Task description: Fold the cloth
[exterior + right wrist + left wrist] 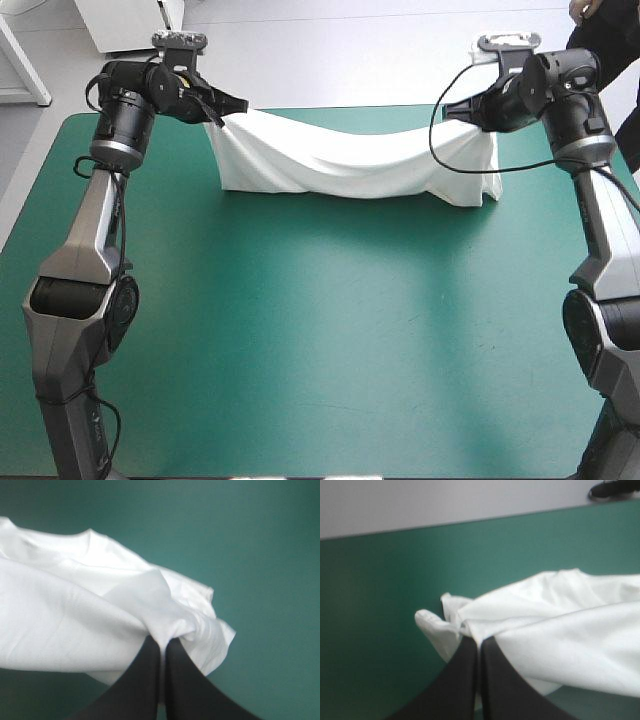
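Left gripper (pixel 479 641) and right gripper (pixel 162 642) each pinch the T-shirt (pixel 350 165) stretched between them.

The left arm (pixel 95 220) and the right arm (pixel 608 230) are showing the same build on both sides: long silver-grey links with a dull metal sheen, running between rounded black joint housings. Glossy black cylinders are forming the wrists. The left gripper (pixel 479 641) and the right gripper (pixel 162 641) are each showing two black fingers (pixel 460 680), straight and tapering to narrow tips.
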